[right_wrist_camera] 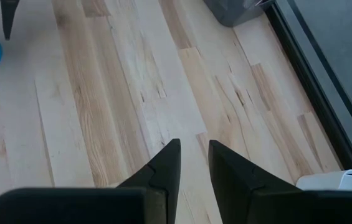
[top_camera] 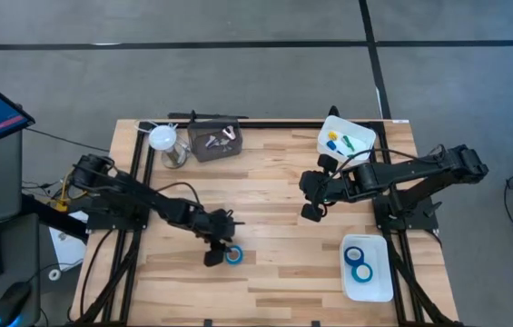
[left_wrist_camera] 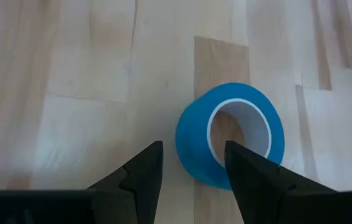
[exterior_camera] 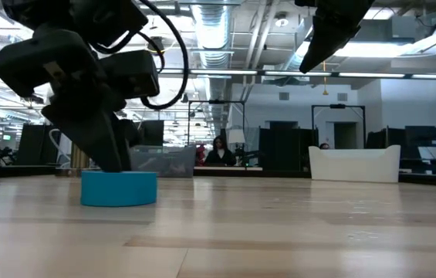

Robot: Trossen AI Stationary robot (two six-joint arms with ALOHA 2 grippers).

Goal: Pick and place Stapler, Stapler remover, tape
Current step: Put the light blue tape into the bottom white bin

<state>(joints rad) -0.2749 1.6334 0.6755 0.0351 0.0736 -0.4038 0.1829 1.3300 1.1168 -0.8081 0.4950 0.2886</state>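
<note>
Left gripper [top_camera: 221, 255] is working at a blue tape roll [top_camera: 234, 255] lying flat on the desk [top_camera: 274, 272], near the desk's front edge and left of its middle. In the left wrist view the jaws are parted, one finger [left_wrist_camera: 139, 176] on bare wood just outside the roll [left_wrist_camera: 230, 135] and the other over its near wall; nothing is clenched yet. The low view shows the gripper [exterior_camera: 113, 158] down at the roll [exterior_camera: 119, 188], touching or nearly touching its top.

To do this step well, the straddle probably needs correcting: the jaws should be bracketing either the whole ring or one wall, with one finger dropped into the white core, and descending squarely before clenching, so the roll is not pushed sideways across the wood.

The roll has no long axis in plan; its short axis is standing upright, core opening facing up.

Two more rolls [top_camera: 359, 261] are lying in a white tray [top_camera: 379, 286] right of the roll on the desk, at the desk's front right. Right gripper [top_camera: 311, 213] is waiting above the desk between roll and tray, farther back, its jaws [right_wrist_camera: 194, 163] slightly parted and holding nothing.
</note>
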